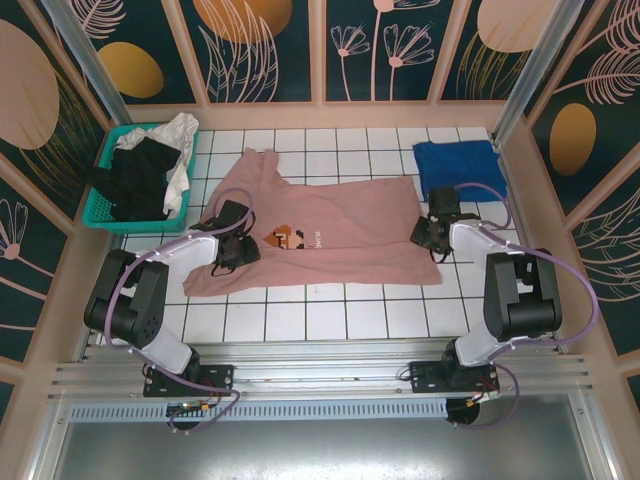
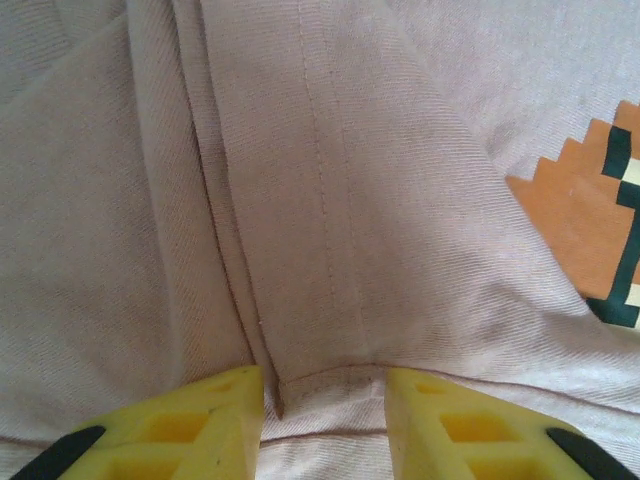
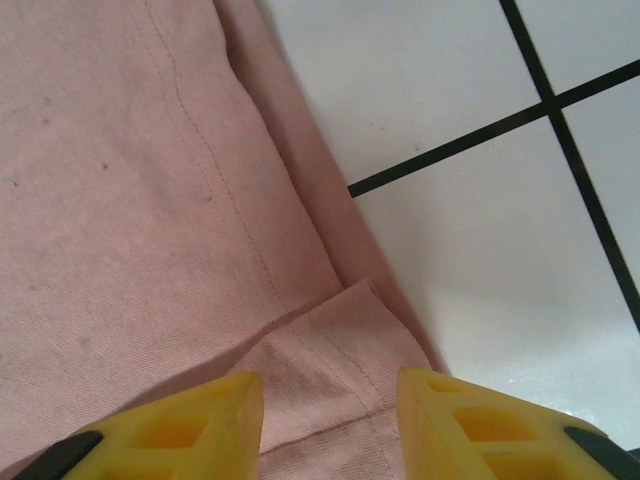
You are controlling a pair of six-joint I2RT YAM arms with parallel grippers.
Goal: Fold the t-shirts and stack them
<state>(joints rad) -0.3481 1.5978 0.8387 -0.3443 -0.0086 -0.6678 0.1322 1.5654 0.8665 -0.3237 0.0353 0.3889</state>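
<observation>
on tiled table [image 1: 330, 320], pink tee [image 1: 340, 235], teal basket [image 1: 105, 205], blue tee [image 1: 460, 165]

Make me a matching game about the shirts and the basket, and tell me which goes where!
Things:
1. pink t-shirt
2. blue t-shirt
3. teal basket
4. black t-shirt

Places:
A. lying inside the basket
B. folded at the far right of the table
C. spread out in the middle of the table
D. standing at the far left of the table

Pairs: 1-C, 2-B, 3-D, 4-A.
</observation>
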